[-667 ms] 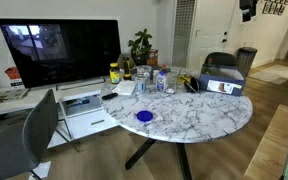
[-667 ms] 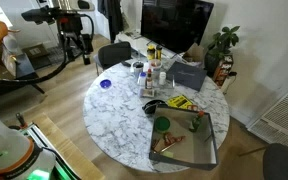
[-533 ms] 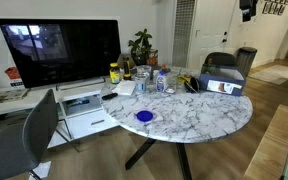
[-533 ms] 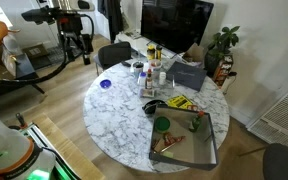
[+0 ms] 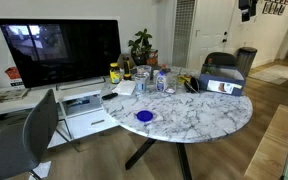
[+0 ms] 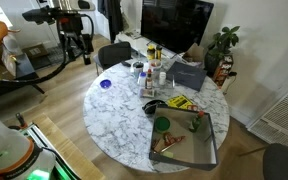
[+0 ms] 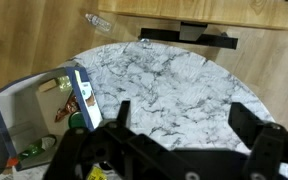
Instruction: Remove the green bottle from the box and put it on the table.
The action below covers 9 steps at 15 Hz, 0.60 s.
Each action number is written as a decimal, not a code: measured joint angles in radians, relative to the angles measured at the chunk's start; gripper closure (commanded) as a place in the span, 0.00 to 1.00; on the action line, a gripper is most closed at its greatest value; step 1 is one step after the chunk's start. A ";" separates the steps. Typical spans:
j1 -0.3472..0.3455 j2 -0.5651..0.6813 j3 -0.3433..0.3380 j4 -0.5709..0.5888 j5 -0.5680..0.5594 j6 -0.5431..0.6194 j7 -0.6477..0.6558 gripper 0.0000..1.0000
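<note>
The box (image 6: 212,150) is a dark grey open box at the near edge of the round marble table (image 6: 119,110). In an exterior view its bright picture front (image 5: 221,86) faces the camera. A small green bottle (image 6: 196,119) stands inside it by the far wall. In the wrist view the box (image 7: 19,105) is at the left, with the green bottle (image 7: 29,152) low in it. My gripper (image 7: 184,108) is open and empty. It hangs high above bare marble (image 7: 174,70), to the right of the box.
A round dark green thing (image 6: 162,125) and brownish items also lie in the box. A yellow jar (image 5: 114,73), clear bottles (image 5: 162,80), a blue bowl (image 5: 143,116) and a yellow item (image 6: 179,102) are on the table. A TV (image 5: 59,48), a chair (image 5: 24,140) and a potted plant stand around it.
</note>
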 measured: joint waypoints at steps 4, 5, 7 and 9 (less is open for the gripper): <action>-0.073 0.076 -0.102 0.059 -0.003 0.059 0.062 0.00; -0.099 0.112 -0.137 0.078 -0.004 0.089 0.066 0.00; -0.144 0.198 -0.196 0.115 -0.004 0.168 0.070 0.00; -0.173 0.295 -0.235 0.140 -0.003 0.281 0.074 0.00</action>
